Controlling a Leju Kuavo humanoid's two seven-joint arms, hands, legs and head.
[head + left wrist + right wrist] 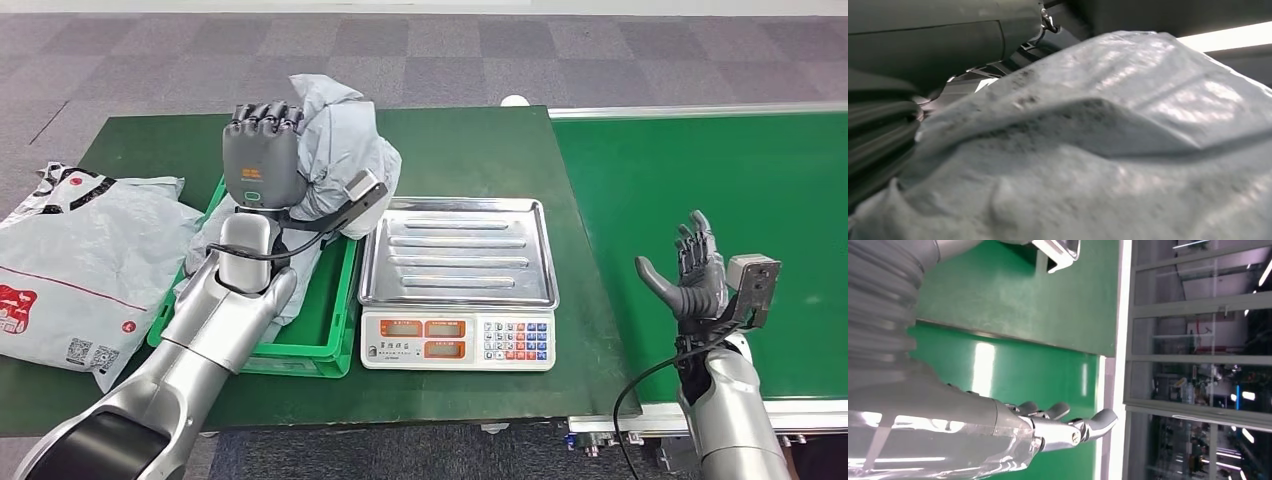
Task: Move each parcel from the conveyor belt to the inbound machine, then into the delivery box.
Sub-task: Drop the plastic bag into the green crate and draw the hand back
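Note:
My left hand (262, 150) grips a crumpled grey plastic parcel (345, 150) and holds it above the far end of the green delivery box (330, 330). The left wrist view looks close onto the grey parcel (1108, 150). A second grey bag lies inside the box under my left forearm. The scale with its steel tray (458, 250) stands bare to the right of the box. My right hand (690, 275) hovers open, fingers spread, over the near edge of the green conveyor belt (720, 180); its fingers (1058, 412) hold nothing.
A large grey parcel with red print (70, 270) lies on the table left of the box. The scale's keypad and displays (458, 340) face me. The dark green table (450, 150) runs behind the scale, and carpet floor lies beyond it.

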